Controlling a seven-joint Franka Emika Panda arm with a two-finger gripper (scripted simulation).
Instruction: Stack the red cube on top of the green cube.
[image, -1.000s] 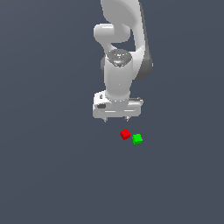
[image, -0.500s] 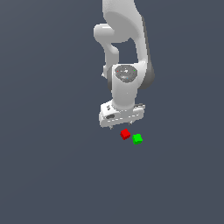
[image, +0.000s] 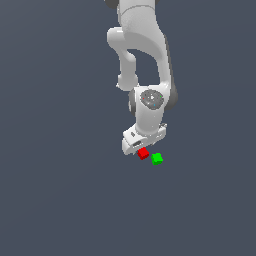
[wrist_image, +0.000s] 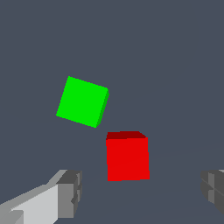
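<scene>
The red cube (image: 143, 153) lies on the grey floor, with the green cube (image: 157, 159) close beside it on the exterior view's right; they are apart. My gripper (image: 140, 148) hangs low just above and behind the red cube. In the wrist view the red cube (wrist_image: 127, 156) sits between my two spread fingers (wrist_image: 70, 192), which are wide open and empty. The green cube (wrist_image: 82, 101) lies a little past it, turned at an angle. In the exterior view the fingertips are hidden behind the hand.
The floor (image: 60, 190) is a plain dark grey surface. The white arm (image: 142, 55) rises above the cubes.
The arm has lowered and shifted toward the red cube, and the hand has turned. The cubes have not moved.
</scene>
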